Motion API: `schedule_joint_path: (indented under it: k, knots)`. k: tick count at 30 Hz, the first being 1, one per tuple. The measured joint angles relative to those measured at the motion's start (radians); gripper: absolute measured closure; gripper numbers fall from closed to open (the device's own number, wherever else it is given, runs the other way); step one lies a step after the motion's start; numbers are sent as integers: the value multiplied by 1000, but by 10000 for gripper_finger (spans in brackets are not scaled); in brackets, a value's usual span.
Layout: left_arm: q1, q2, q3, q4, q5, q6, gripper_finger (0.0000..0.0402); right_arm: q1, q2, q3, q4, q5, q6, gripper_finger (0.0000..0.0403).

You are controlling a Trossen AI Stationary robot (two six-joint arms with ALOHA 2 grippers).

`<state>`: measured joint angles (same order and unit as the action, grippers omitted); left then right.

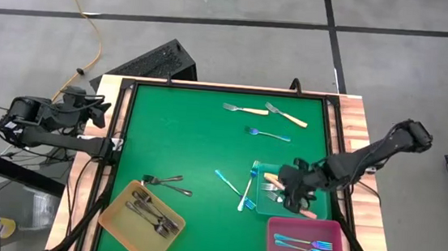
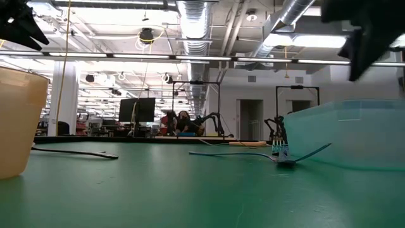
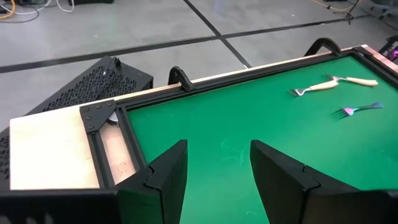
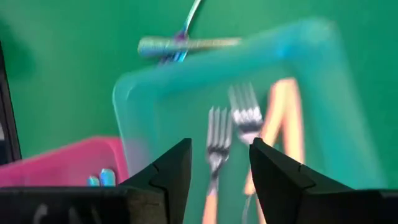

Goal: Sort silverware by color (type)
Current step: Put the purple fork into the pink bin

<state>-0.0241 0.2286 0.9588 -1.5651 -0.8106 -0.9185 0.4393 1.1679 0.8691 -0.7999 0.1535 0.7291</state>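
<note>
Right under the right wrist camera we have four cream-handled forks [image 4: 217,149] lying in the teal tray [image 1: 264,206], and the right gripper [image 1: 293,188] hangs just above them, fingers spread with nothing between them. The rest of the silverware is scattered. Two more cream-handled forks [image 1: 246,109] sit near the far edge of the green mat [image 1: 182,138], with a blue fork [image 1: 268,134] just this side of them. Two blue forks [image 1: 231,185] lie beside the teal tray, one leaning on its rim. A pair of grey forks [image 1: 166,184] rests close to the yellow tray [image 1: 115,213], which already holds several grey ones. The pink tray [image 1: 280,228] carries three blue forks [image 1: 303,248].

What could go wrong? We reckon the gripper is low enough over the teal tray that a sideways move might clip its wall and shove it, knocking the leaning fork.

The left gripper [image 3: 217,180] waits off the mat's far left corner, fingers apart and empty.

In the low view the yellow tray is cut off at the edge, and its wall hides the forks inside it, so we can't count them.
</note>
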Motion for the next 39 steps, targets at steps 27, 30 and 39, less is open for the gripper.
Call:
schedule_joint_path:
  k: [27,30,39]
  knots:
    - [0,0,0,0,-34,93,243,-782,232,75,169,-109,-756,206]
    - [0,0,0,0,-36,113,243,-828,305,129,147,-112,-813,204]
    - [0,0,0,0,-42,129,243,-906,537,298,102,-127,-922,204]
